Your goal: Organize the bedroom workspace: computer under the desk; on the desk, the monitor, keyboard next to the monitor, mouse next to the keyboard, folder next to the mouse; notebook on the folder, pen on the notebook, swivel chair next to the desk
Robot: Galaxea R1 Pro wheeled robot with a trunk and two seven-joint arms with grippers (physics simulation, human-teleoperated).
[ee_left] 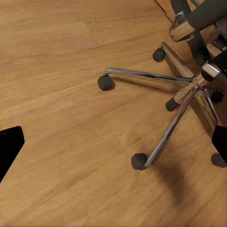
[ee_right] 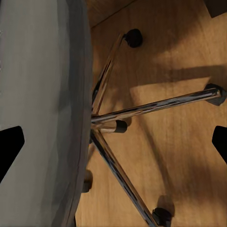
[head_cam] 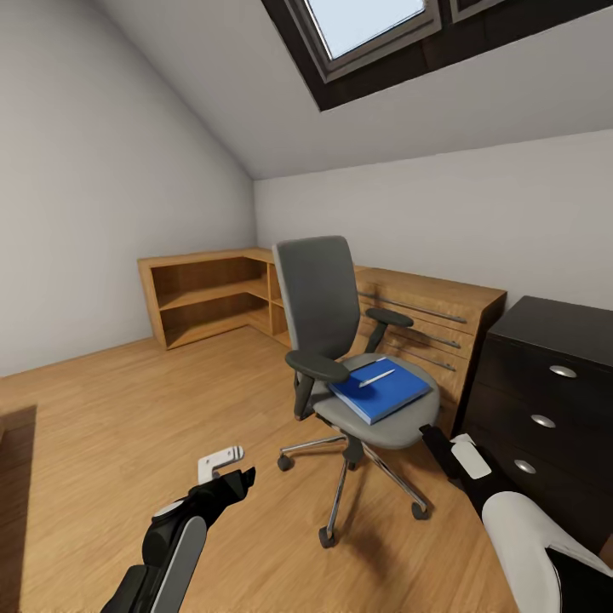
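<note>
A grey swivel chair (head_cam: 319, 306) stands mid-room on the wooden floor. On its seat lies a blue folder (head_cam: 383, 393) with a white pen (head_cam: 376, 377) resting on top; I cannot make out a separate notebook. My left gripper (head_cam: 232, 470) hovers low over the floor, left of the chair's chrome base (ee_left: 179, 94), open, its fingers (ee_left: 9, 147) wide apart. My right gripper (head_cam: 444, 447) hangs beside the seat's right edge (ee_right: 42, 113), open and holding nothing, above the chair base (ee_right: 142, 111). Desk, monitor, keyboard, mouse and computer are out of view.
A low wooden shelf unit (head_cam: 209, 294) runs along the back left wall and joins a wooden drawer cabinet (head_cam: 443, 319) behind the chair. A black dresser (head_cam: 545, 383) stands close on the right. Open floor (head_cam: 111, 426) lies to the left. A sloped ceiling with a skylight (head_cam: 366, 25) is overhead.
</note>
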